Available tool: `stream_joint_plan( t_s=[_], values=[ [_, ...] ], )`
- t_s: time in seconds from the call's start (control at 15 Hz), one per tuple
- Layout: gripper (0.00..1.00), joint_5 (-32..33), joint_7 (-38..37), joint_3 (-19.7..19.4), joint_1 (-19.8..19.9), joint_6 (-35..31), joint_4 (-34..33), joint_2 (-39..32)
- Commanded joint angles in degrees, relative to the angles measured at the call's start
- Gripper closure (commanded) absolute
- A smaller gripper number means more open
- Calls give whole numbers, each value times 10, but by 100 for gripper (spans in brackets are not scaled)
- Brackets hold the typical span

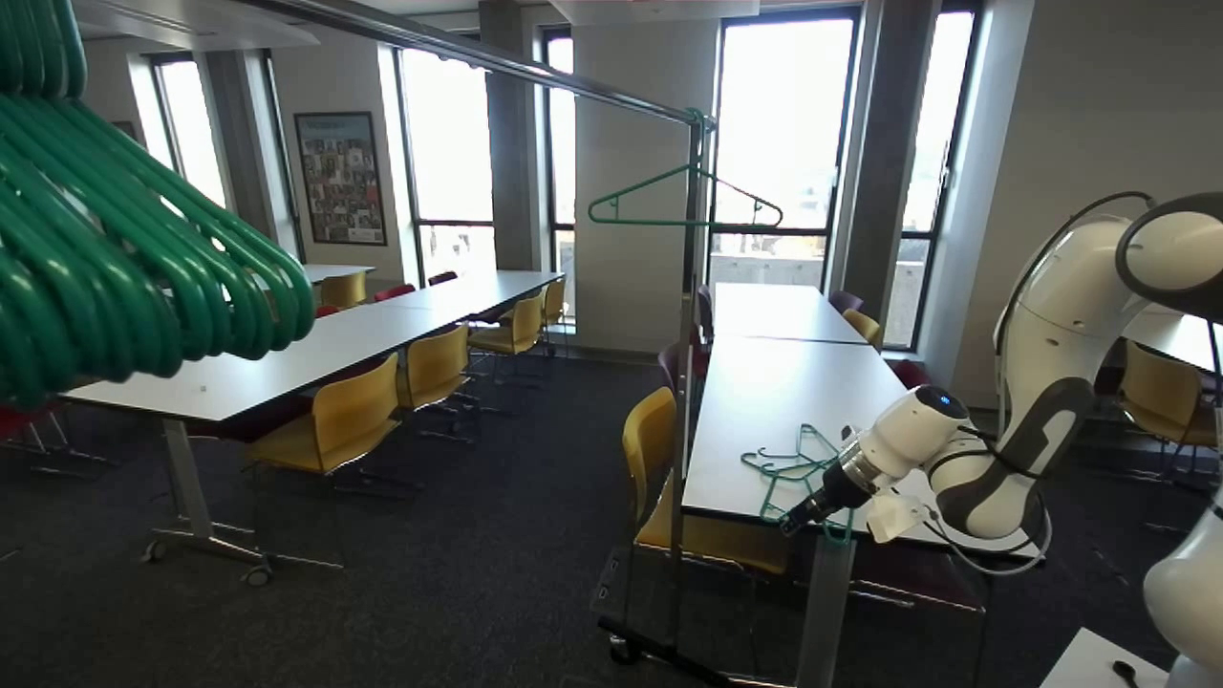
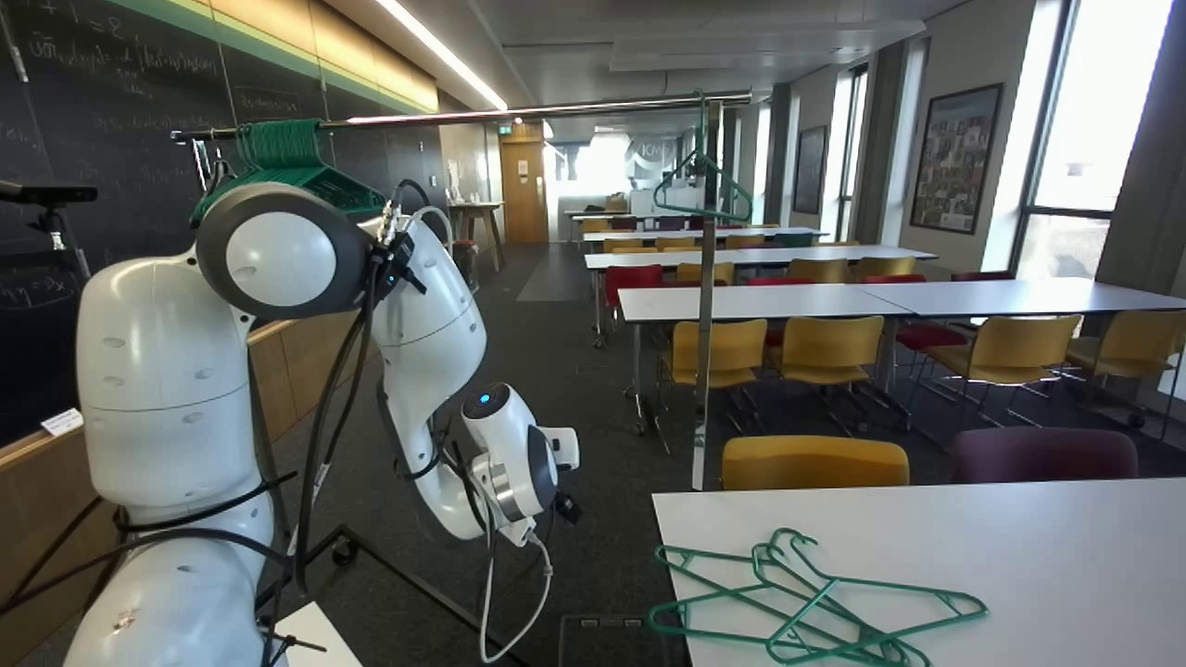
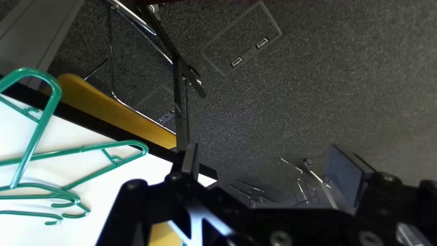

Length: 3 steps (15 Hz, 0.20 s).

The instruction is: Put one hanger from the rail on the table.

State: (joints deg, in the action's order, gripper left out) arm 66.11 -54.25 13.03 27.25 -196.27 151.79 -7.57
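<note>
Gripper [image 3: 268, 167] agape, chalk writing [image 2: 125, 60] on blackboard [image 2: 139, 232]

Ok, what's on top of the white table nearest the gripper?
Overlapping green hangers lie on the table, some ends jutting past its edge. In an exterior view the arm hides part of it; anything behind can't be seen there.

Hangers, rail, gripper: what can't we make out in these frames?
Rail: one end cut off by the top edge in an exterior view.
Bunched hangers: partly hidden behind the arm in an exterior view; they overlap, so no count.
Laid-down hangers on the table: cut off by the left edge in the wrist view.
Gripper: too small and dark in an exterior view to read its opening.
</note>
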Motion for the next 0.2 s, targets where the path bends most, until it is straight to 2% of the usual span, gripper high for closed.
stream_joint_plan(
  t_s=[0.0, 0.13],
  values=[
    [0, 0, -8, 2, -1, 1, -1, 1],
    [0, 0, -7, 2, -2, 1, -1, -3]
  ],
)
